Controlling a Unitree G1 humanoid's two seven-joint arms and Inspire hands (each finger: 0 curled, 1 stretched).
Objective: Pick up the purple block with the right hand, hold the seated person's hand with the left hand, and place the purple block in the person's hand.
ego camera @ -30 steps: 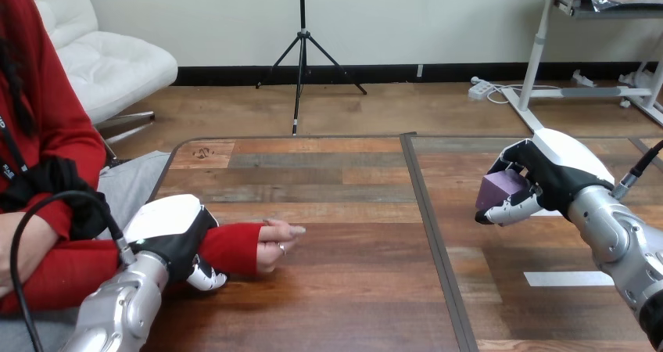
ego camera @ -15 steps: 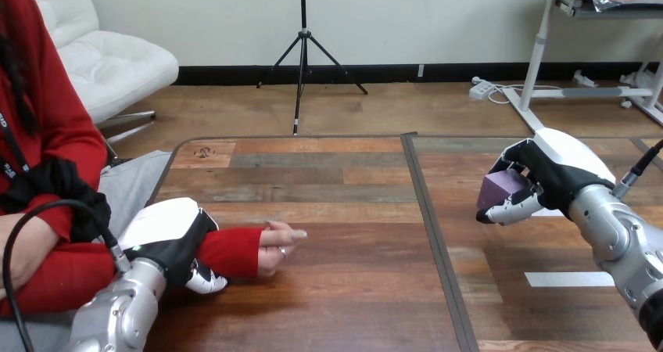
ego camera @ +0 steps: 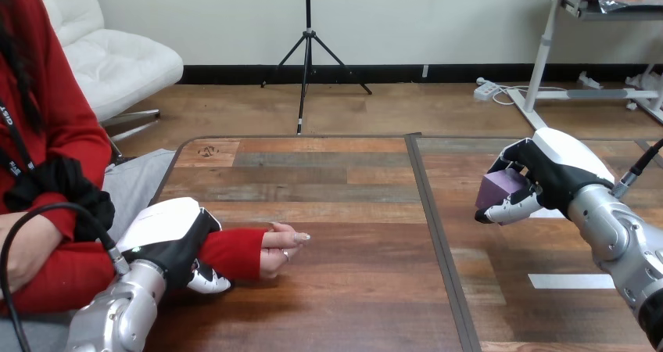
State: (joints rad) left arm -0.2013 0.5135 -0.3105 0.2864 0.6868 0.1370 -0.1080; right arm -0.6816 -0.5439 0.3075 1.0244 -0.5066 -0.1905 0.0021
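My right hand (ego camera: pixel 552 177) hovers over the right half of the table with its fingers and thumb curled round the purple block (ego camera: pixel 500 187). At the lower left, my left hand (ego camera: pixel 173 238) is clasped over the red-sleeved forearm (ego camera: pixel 233 253) of the seated person, its fingers wrapped under the sleeve. The person's hand (ego camera: pixel 281 246) lies on the table just right of my left hand, loosely curled, pointing toward the table's middle. A wide stretch of tabletop separates the block from the person's hand.
The wooden table (ego camera: pixel 352 211) has a dark seam (ego camera: pixel 434 235) running front to back near its middle. A strip of white tape (ego camera: pixel 563 281) lies on the right half, below my right hand. The person sits at the left edge.
The view has drifted slightly to the left. The person's hand has stayed in about the same place on the table. My right hand keeps the block in nearly the same spot.
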